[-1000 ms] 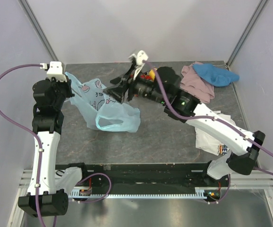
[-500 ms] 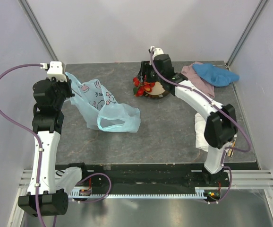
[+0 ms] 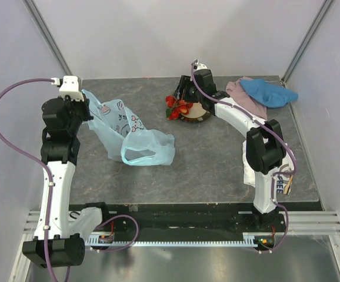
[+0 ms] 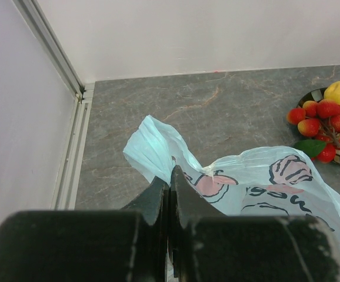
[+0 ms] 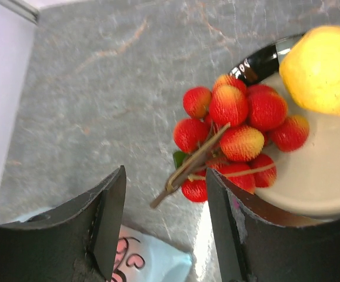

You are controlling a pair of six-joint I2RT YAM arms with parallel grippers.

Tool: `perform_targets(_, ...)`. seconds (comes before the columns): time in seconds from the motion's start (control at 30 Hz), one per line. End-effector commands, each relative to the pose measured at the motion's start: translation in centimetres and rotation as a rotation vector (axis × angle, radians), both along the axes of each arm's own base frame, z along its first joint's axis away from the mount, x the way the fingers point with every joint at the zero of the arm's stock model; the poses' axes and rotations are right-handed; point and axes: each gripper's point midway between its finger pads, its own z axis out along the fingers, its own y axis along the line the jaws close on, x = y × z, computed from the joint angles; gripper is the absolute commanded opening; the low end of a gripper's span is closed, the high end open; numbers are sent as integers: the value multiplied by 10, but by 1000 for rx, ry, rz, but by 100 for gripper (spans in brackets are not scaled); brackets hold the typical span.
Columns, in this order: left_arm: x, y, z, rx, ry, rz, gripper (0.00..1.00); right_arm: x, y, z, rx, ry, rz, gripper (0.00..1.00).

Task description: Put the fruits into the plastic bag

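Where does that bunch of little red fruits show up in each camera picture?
Top external: red fruits, upper middle of the picture.
Left wrist: right edge, just above mid-height.
Right wrist: a little right of centre.
Shared landmark: the dark-rimmed plate; the bunch lies over its left rim in every view.

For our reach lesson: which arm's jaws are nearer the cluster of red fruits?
The right arm: its jaws hang open just above the red fruits at the edge of the plate. The left arm is across the table, jaws shut on the plastic bag.
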Motion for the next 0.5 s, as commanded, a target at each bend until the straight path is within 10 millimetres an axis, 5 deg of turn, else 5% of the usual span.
perform_targets(0.0,1,2,12,44,-44,-5,2,12,15,8,117,-22,6,63)
perform_targets(0.47,0,1,13,44,-47,-8,2,14,22,-14,168,39,-2,61)
